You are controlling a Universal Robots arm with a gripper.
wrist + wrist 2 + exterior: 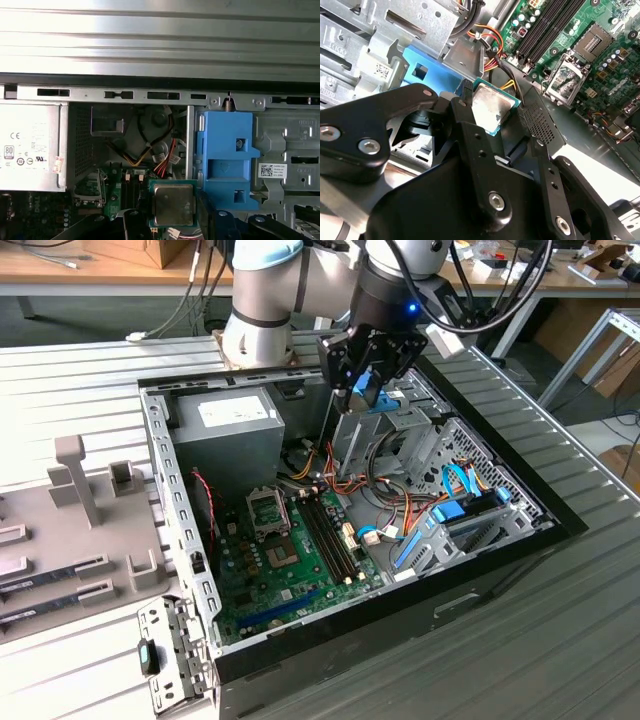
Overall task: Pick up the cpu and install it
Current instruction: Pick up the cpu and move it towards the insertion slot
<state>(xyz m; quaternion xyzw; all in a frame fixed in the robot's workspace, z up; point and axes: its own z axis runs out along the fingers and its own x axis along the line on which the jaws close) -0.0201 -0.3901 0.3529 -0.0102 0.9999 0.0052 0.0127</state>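
Silvery cpu [490, 106] clamped within gripper [494, 113]

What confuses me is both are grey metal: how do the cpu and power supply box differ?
The cpu is far smaller than the power supply box. The cpu is a flat, green-rimmed square; the power supply box is a deep, labelled block. The cpu is held in the gripper; the power supply box sits inside the case. Both show grey metal.

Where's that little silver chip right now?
In both wrist views the cpu sits clamped in the gripper, in the air over the open computer case, right beside the blue bracket of the drive cage.
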